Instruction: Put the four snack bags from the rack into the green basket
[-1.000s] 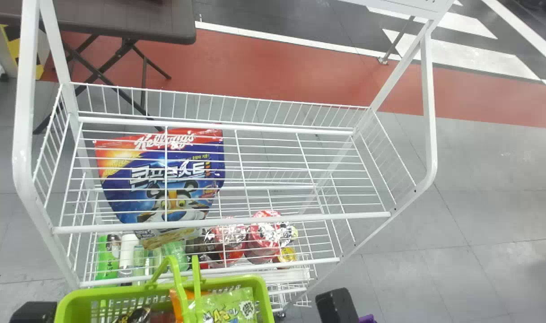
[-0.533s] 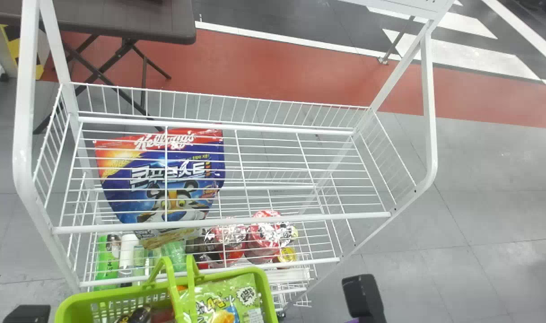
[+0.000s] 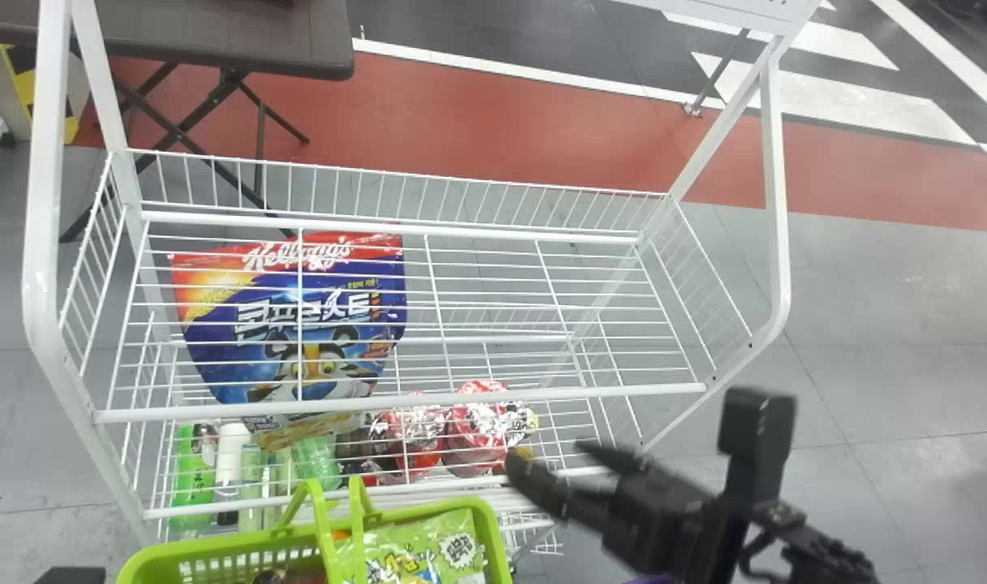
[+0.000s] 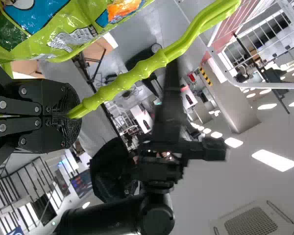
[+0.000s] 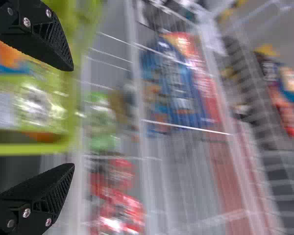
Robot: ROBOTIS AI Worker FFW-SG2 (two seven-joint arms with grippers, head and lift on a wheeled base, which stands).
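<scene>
My right gripper (image 3: 546,456) reaches over the rack's front right corner, right of the green basket (image 3: 497,531). In the right wrist view, my right gripper (image 5: 72,117) is open, its fingers empty. A bit of my left gripper (image 3: 70,575) shows at the head view's bottom left. The left wrist view has my left gripper (image 4: 74,115) shut on the basket's green handle (image 4: 127,83). A green snack bag (image 3: 428,553) lies in the basket beside other packs. One large blue and red cereal bag (image 3: 306,324) rests on the left of the rack's upper shelf.
White wire rack (image 3: 404,408) stands beyond the basket, with posts at both sides. Bottles (image 3: 230,462) and red-topped packs (image 3: 477,422) sit on its lower level. A dark table (image 3: 217,36) is behind at left.
My right gripper has come up from the bottom edge and farther into view. The basket has shifted slightly right, and the left gripper has sunk lower at the bottom left.
</scene>
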